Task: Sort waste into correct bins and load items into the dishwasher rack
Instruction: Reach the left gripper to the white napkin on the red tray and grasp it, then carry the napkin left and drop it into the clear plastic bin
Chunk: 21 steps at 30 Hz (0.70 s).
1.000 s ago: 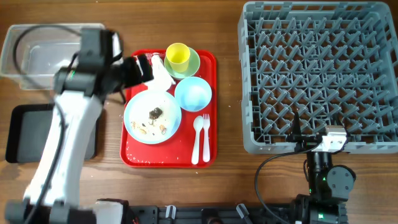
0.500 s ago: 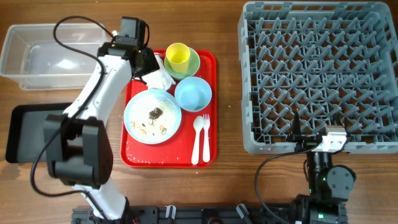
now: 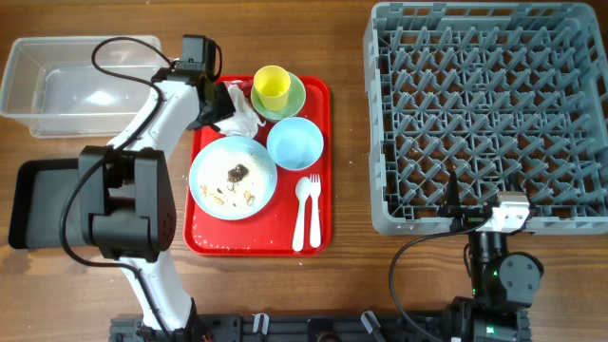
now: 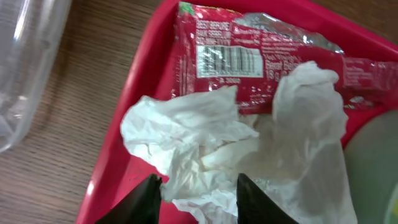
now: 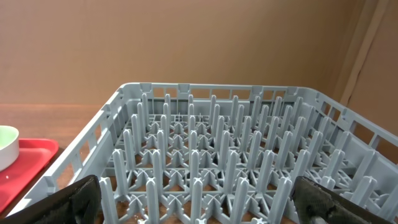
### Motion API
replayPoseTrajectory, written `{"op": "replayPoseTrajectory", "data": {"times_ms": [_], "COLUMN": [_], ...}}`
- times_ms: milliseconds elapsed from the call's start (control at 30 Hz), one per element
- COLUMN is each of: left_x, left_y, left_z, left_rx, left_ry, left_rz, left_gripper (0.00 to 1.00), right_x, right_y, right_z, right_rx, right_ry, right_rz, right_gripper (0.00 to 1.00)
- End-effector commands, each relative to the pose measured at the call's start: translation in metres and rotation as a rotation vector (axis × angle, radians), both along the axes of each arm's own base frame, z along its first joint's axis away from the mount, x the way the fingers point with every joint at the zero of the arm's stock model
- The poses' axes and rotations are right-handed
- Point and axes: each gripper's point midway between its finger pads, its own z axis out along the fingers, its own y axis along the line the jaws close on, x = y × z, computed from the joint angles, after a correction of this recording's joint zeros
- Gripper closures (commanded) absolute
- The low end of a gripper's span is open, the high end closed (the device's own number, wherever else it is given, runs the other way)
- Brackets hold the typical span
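**Once the left arm is brought down, the napkin is framed for the first pick**

Though nothing has yet been lifted, a real change is logged over the last second: the left arm, which loomed large under the overhead camera, is now drawn low over the back-left corner of the red tray point(image 3: 318, 242).

Furthest left, the clear tub point(image 3: 57, 85) and the black tray point(image 3: 38, 199) are seen without waste in them, so sorting is judged barely begun.

Next, the left gripper point(image 4: 199, 193) is shown parted to a moderate width, with nothing held. The crumpled napkin point(image 4: 236, 143) is found just ahead of the tips, centred in the gap but not yet enclosed. Behind it, the red wrapper point(image 4: 261, 56) is partly covered by the paper, so a deep close could be expected to catch both.

The plate point(image 3: 233, 176) of scraps, the blue bowl point(image 3: 294, 142) and the yellow cup point(image 3: 272, 85) are left untouched.

At far right, the dishwasher rack point(image 3: 484, 114) is seen unloaded, and the right gripper point(image 5: 196, 186) is parked before it, spread wide and empty.
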Motion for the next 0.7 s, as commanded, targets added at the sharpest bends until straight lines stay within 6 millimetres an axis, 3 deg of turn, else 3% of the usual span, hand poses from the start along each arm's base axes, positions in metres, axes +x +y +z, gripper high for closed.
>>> {"op": "replayPoseTrajectory", "data": {"times_ms": [0,67,133,333,467,500,533,667], "left_x": [0.002,0.0,-0.006,-0.013,-0.009,-0.008,-0.009,-0.014], "left_y": [-0.013,-0.012,-0.011,-0.009,-0.009,-0.009,-0.01,-0.028], "left_z": [-0.001,-0.002,-0.003,-0.016,-0.014,-0.014,-0.014,0.004], "left_rx": [-0.069,-0.068,-0.065,-0.053,-0.055,-0.056,-0.06,-0.163], "left_ry": [0.006,0.013,0.039,0.054,0.033,0.033,0.036,0.029], "left_rz": [-0.028,-0.028,-0.027,-0.023,-0.023,-0.023,-0.024,-0.058], "left_gripper": [0.63,0.62,0.49,0.48,0.7,0.89,0.96,0.96], "right_x": [0.0,0.0,0.0,0.0,0.0,0.0,0.0,0.0], "right_y": [-0.001,-0.001,-0.001,-0.001,-0.001,-0.001,-0.001,-0.001], "right_z": [0.001,0.001,0.001,0.001,0.001,0.001,0.001,0.001], "right_rx": [-0.01,-0.01,-0.011,-0.011,-0.01,-0.01,-0.01,-0.01], "right_ry": [-0.004,-0.004,-0.004,-0.004,-0.004,-0.004,-0.004,-0.004], "right_rz": [-0.006,-0.006,-0.006,-0.006,-0.006,-0.006,-0.006,-0.006], "right_gripper": [0.0,0.0,0.0,0.0,0.0,0.0,0.0,0.0]}}
